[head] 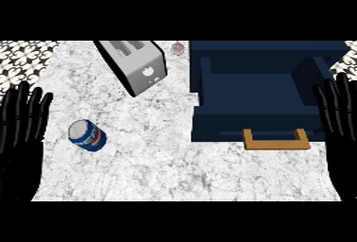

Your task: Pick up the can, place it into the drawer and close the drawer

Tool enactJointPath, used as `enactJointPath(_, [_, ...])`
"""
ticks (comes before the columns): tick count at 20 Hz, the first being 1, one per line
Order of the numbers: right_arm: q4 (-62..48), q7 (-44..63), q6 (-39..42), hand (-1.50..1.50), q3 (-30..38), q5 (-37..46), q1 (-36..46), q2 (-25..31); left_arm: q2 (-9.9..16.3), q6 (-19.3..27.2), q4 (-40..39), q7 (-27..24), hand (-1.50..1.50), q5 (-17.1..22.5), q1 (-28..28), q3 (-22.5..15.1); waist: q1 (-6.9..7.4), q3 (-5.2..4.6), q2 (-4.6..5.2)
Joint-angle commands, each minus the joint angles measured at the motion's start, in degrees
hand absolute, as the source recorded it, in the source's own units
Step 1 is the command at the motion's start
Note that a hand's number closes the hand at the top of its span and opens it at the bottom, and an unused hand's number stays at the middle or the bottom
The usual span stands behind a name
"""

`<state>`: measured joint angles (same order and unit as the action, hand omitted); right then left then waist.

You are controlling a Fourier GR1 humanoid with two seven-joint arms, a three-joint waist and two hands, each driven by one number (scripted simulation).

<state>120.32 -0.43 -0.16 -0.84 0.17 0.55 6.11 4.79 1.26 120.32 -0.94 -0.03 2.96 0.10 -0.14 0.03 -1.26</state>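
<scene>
White marble counter [181, 165] bearing a steel toaster [136, 64]; patterned tiles [24, 54] at upper left.

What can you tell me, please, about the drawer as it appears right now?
The drawer is a dark navy box, pulled open, standing on the white marbled counter at the view's right. Its inside looks bare, with raised walls around a flat floor. A tan, bracket-shaped handle juts from its front, toward the robot. The right hand, open with fingers up, shows at its right side; contact cannot be told. The toaster stands apart to its left, and the can lies farther left.
</scene>
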Motion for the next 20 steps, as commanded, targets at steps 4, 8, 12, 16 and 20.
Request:
enactJointPath(4, [1.23,-1.12,-1.3,-1.5,-0.65,3.11,-0.73,-1.08,3.47,-8.81,-4.63,-5.77,-1.5,6.61,-2.95,1.76,-0.01,-0.05,1.26])
enactJointPath(8, [-4.6,8.1,-1.99,-1.5,2.61,-0.11,-4.2,-0.81,6.86,-8.17,-8.91,9.73,-1.5,7.32,-0.44,2.7,-0.52,0.03,1.69])
enactJointPath(12, [-4.17,11.71,-2.85,-1.5,3.32,0.43,-3.76,-0.58,9.23,-8.21,-6.94,16.16,-1.5,9.36,-2.76,5.49,0.13,-0.01,1.28])
enactJointPath(16, [3.16,11.39,-0.56,-1.5,1.94,0.14,-11.89,-0.95,10.7,-9.81,-3.62,19.95,-1.5,12.86,-3.66,8.69,-0.04,-0.02,1.17])
enactJointPath(20, [4.77,12.16,-0.62,-1.5,2.49,0.47,-13.37,-1.29,7.98,-10.1,-2.99,18.71,-1.5,13.3,0.38,8.85,0.03,-0.03,1.17])
